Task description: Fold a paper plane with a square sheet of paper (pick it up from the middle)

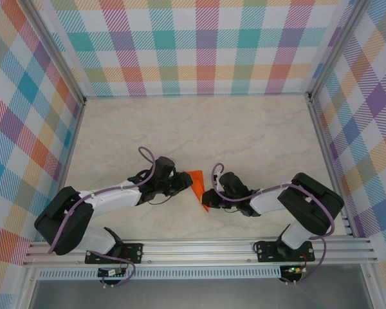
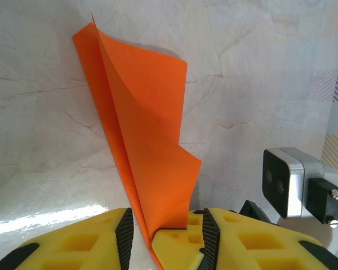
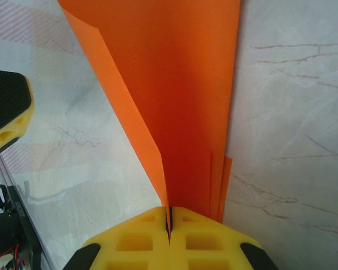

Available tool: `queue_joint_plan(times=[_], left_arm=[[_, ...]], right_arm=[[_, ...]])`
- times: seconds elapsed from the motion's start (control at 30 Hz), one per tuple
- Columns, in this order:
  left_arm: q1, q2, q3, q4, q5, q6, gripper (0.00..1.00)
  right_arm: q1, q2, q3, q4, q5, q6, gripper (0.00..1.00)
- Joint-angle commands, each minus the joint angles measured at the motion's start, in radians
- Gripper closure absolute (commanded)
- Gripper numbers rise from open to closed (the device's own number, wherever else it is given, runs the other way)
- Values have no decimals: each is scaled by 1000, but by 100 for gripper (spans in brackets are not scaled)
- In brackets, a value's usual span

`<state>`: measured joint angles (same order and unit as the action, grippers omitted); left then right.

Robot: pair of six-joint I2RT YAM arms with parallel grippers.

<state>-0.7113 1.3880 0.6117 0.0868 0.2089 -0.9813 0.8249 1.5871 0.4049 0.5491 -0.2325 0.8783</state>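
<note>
The square sheet of paper (image 1: 197, 185), thin bright orange stock already creased into a narrower, several-layered shape, lies on the desk between the two arms, with only its flaps standing up. Its long axis runs roughly from the far side towards the near side, crosswise to the line joining the two hands, and in each wrist view it reaches straight out from the fingertips. On the sheet's right, the right hand (image 3: 169, 222) is clenched on its lower end, the yellow fingers pressed together with the layers caught in the seam. On the sheet's left, the left hand (image 2: 166, 228) hovers above the upper end with its jaws parted. One layer passes just beside the left pad, and a loose flap curls open above it. No pinch by this hand can be made out. The coming move probably turns on this, since the left hand is already above the sheet and on the side of the free flap, so it need only come down and close or slide along the crease. Below the sheet lies the pale marbled desk (image 1: 244, 135), bare all around it. Beyond the sheet on three sides stand pastel plaid walls (image 1: 199, 45), leaving both arms room.
</note>
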Motion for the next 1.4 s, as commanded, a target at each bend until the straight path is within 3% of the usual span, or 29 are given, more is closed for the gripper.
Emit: queue_joint_plan(times=[0.0,0.9,1.37], left_arm=[[-5,-21,-12,33,4,-15,60],[-15,166,44,246,159,-25,60],[-16,287,69,323,185,-31,59]], right_arm=[[-8,5,-29,-37,-17,24,95],[-30,50,-11,-67,-41,60,93],[-30,55,-6,-87,-45,53,91]])
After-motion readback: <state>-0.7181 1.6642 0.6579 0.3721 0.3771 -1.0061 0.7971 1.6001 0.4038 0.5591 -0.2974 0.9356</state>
